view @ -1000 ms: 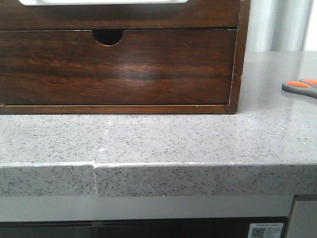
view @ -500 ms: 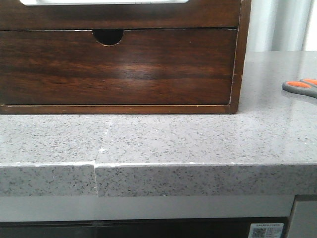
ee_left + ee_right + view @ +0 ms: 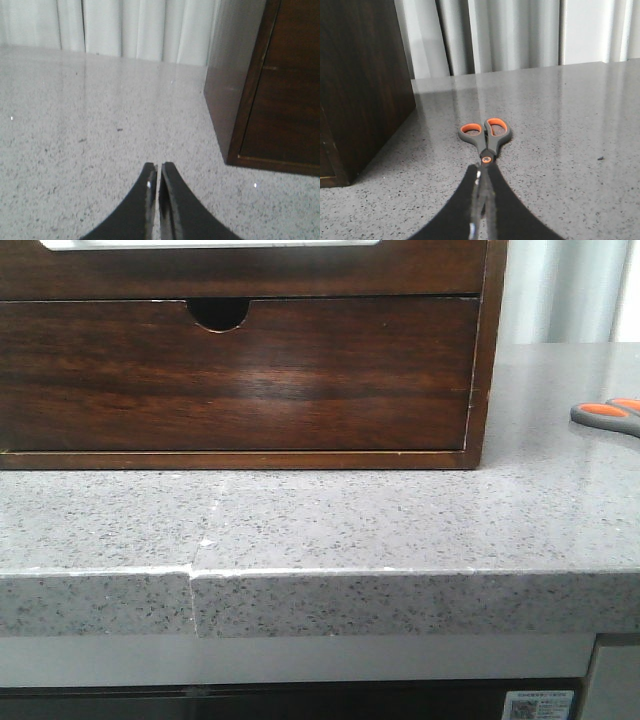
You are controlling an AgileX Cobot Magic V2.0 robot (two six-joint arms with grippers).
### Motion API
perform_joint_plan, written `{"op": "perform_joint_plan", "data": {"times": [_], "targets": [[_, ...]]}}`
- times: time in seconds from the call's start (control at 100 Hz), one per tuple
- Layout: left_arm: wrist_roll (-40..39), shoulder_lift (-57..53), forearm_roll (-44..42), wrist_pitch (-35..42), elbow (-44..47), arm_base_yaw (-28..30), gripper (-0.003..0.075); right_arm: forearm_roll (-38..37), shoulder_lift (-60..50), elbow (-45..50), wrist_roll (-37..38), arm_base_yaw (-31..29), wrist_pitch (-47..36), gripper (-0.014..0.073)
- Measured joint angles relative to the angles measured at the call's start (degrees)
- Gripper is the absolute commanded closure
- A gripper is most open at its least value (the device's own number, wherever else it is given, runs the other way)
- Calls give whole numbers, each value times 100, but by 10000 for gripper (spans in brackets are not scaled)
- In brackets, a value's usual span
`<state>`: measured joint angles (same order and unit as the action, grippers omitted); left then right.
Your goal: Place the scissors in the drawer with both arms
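Observation:
The scissors (image 3: 486,144) have grey handles with orange loop inserts and lie on the speckled counter, right of the wooden chest. Their handles also show at the right edge of the front view (image 3: 606,416). My right gripper (image 3: 484,167) is shut on nothing, above the scissors, the handles pointing away from it. The drawer (image 3: 250,272) shows as a plain dark strip at the top of the chest, with a whitish band above it. My left gripper (image 3: 159,167) is shut on nothing, over bare counter to the left of the chest.
The wooden chest (image 3: 480,360) stands at the back of the grey stone counter (image 3: 400,520); its lower drawer front has a half-round notch (image 3: 218,312). The chest's side walls (image 3: 235,95) (image 3: 365,85) stand close to each arm. Pale curtains (image 3: 520,35) hang behind.

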<state>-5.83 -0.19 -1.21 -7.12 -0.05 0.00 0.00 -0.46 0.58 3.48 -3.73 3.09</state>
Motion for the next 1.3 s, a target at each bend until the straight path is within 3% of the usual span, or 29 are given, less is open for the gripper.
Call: {"op": "perform_joint_plan", "data": {"times": [0.21,0.38,0.62,0.83,0.92,1.06,1.16,1.3], "targets": [[0,0,0,55,-84,0,742,357,0,-169,0,12,906,635],[0,297,-156,-142,-837,0,742,402,374,-811,0,12,1387,635],[0,1055,-203,-76,-1598,0,742,460,1302,-1542,11,12,1584,635],[0,1136,-216,661,-1647,0,738,460,1426,-1579,11,12,1557,635],[0,1170,-216,873,-1647,0,665,460,1436,-1579,11,12,1596,635],[0,1334,-216,972,-1647,0,451,460,1436,-1579,11,12,1720,635],[0,1500,-185,1184,-1647,0,404,460,1436,-1579,11,12,1771,635],[0,1805,-353,1678,-1647,-35,403,460,1436,-1579,11,12,1816,635]]}}
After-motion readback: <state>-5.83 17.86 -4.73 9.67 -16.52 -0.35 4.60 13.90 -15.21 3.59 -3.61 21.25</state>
